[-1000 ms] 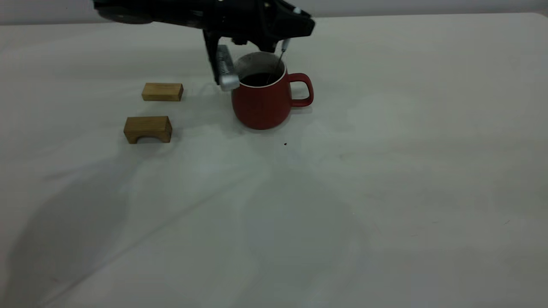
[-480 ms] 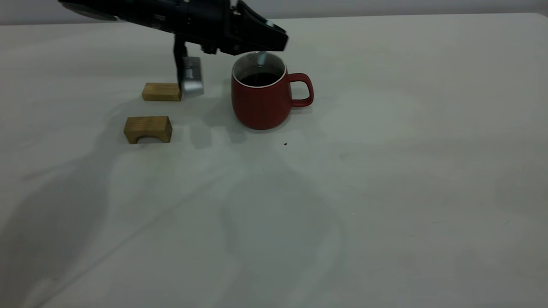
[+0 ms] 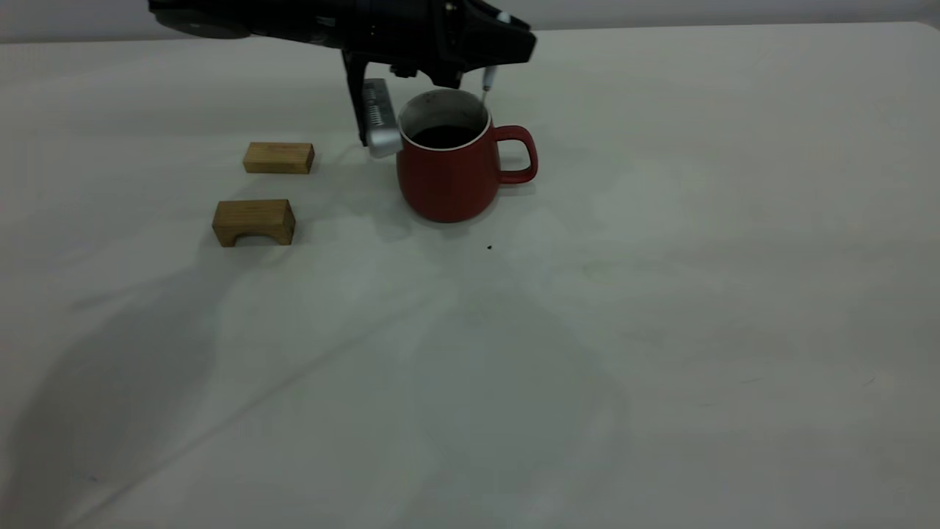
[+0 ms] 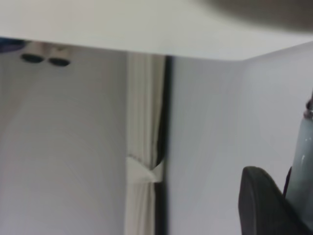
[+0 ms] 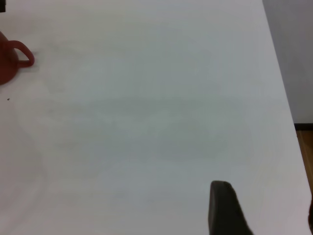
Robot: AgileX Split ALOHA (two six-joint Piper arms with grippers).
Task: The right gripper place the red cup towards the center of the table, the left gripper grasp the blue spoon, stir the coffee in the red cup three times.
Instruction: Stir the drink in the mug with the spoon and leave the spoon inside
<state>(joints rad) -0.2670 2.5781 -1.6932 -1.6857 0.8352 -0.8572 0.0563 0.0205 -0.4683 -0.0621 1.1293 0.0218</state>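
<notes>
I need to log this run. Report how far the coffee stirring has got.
Done: the mug stands mid-table with coffee in it, and the right tool sits far off it. In hand: the left tool holds the spoon in the mug, its tip in the coffee. Stir count cannot be told.

Red cup point(image 3: 449, 180) upright, coffee point(image 3: 443, 136) inside, blue spoon point(image 3: 487, 79) in it
</notes>
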